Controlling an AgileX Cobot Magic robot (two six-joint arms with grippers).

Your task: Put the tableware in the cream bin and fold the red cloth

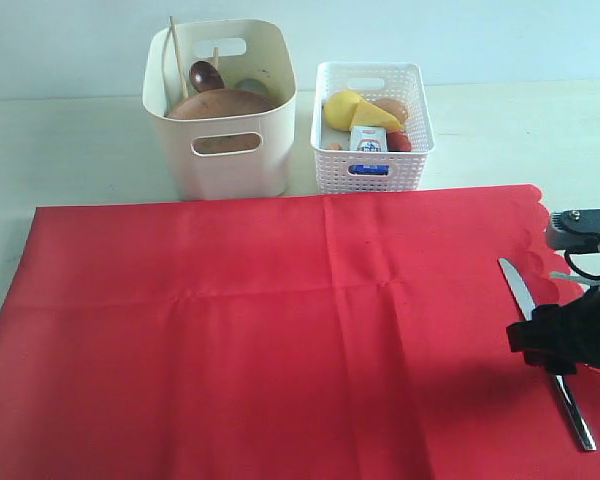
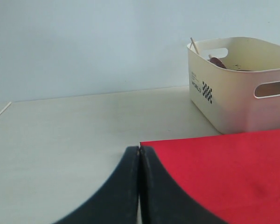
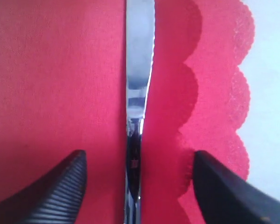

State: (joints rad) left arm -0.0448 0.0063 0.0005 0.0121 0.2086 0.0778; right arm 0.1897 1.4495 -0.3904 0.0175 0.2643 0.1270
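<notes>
the right end effector (image 3: 139, 157) hung low over the red cloth (image 1: 280, 330) near its scalloped edge, pointing down, jaws wide and straddling the middle of the knife (image 1: 522, 290) without touching it. the left end effector (image 2: 139, 156) was pressed shut above the desk (image 2: 74, 126) by the cloth's corner. the cream bin (image 1: 225, 165) behind the cloth held the plate (image 1: 220, 105) and spoon (image 1: 206, 75).
</notes>
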